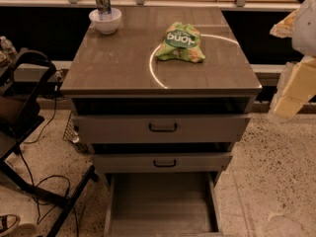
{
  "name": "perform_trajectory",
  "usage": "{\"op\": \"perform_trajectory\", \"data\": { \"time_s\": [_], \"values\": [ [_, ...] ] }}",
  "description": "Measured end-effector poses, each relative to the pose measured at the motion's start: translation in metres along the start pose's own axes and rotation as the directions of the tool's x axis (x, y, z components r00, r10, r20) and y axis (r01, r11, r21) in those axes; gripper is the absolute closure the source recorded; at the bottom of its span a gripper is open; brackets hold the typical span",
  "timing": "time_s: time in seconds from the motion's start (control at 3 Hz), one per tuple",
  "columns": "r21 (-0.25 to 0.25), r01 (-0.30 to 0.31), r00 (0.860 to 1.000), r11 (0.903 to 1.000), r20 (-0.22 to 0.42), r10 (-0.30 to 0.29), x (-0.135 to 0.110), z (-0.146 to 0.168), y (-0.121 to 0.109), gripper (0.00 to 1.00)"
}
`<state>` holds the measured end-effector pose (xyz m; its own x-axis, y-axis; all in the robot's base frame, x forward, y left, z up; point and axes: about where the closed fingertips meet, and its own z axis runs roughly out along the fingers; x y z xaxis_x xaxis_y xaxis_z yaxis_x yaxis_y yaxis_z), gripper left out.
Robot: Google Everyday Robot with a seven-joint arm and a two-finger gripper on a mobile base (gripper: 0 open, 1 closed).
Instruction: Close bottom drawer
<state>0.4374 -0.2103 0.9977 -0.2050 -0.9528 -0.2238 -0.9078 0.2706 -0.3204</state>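
The cabinet [123,78] has three grey-brown drawers. The bottom drawer [160,204] is pulled far out and shows its plain grey inside; its front and handle are cut off by the lower edge of the view. The middle drawer [163,162] and the top drawer [162,127] each stand out a little, with dark bar handles showing. My gripper [290,93] is a cream and white shape at the right edge, beside the cabinet top and well above and to the right of the bottom drawer. It touches nothing.
On the cabinet top stand a white bowl [105,19] with a can [103,3] in it and a green snack bag [180,42]. A black chair frame [24,107], cables [34,181] and a wire basket [71,132] are to the left on the speckled floor.
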Motion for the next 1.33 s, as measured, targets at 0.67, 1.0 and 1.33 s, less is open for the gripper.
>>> {"op": "perform_trajectory", "data": {
  "time_s": [0.67, 1.0, 1.33],
  "values": [
    [0.051, -0.032, 0.999, 0.9982, 0.013, 0.031, 0.003, -0.007, -0.016, 0.00],
    [0.023, -0.095, 0.995, 0.9953, 0.018, 0.094, 0.033, 0.025, 0.008, 0.00],
    [0.005, -0.115, 0.993, 0.9934, 0.035, 0.115, 0.060, 0.057, 0.049, 0.00]
  ]
}}
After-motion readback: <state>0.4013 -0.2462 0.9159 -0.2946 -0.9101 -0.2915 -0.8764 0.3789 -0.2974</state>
